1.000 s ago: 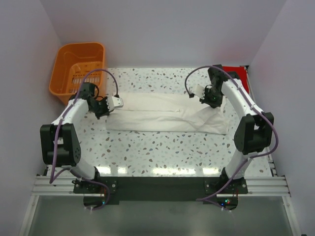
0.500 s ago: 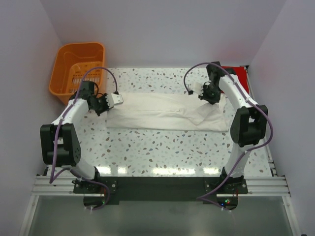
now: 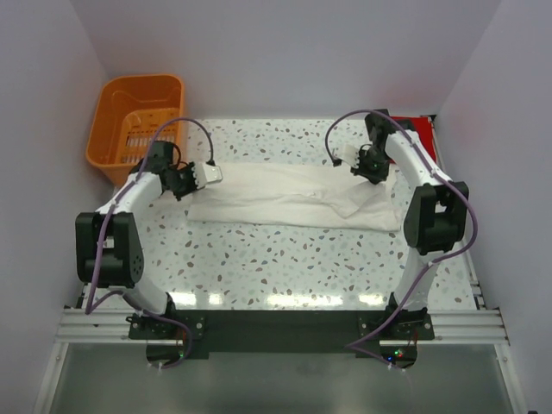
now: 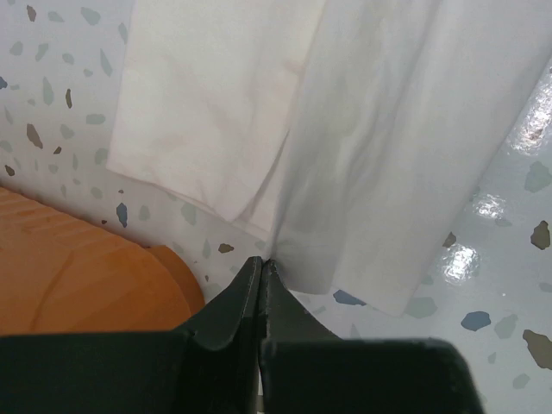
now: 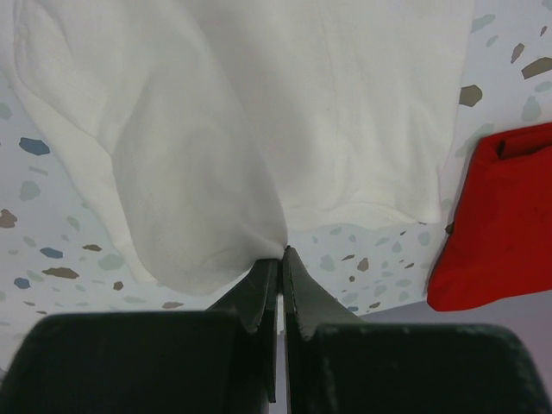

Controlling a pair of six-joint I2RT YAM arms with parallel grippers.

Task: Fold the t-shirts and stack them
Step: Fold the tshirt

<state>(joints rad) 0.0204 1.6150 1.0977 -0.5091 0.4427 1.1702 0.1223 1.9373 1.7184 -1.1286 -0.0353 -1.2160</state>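
At 10 o'clock, orange basket (image 3: pixel 138 121). left claw (image 4: pixel 261 263) pinching cream tee (image 3: pixel 285 197) at its 9 o'clock edge; tee lies across mid bench (image 3: pixel 285 250). right claw (image 5: pixel 280 254) pinching its 3 o'clock end. red tee (image 5: pixel 500 224) flat at 2 o'clock corner.

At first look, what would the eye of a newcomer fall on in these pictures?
A cream-white t-shirt lies stretched across the middle of the speckled table, with the left gripper shut on its left end and the right gripper shut on its right end. An orange slotted basket stands at the far left corner, and a folded red t-shirt lies at the far right.
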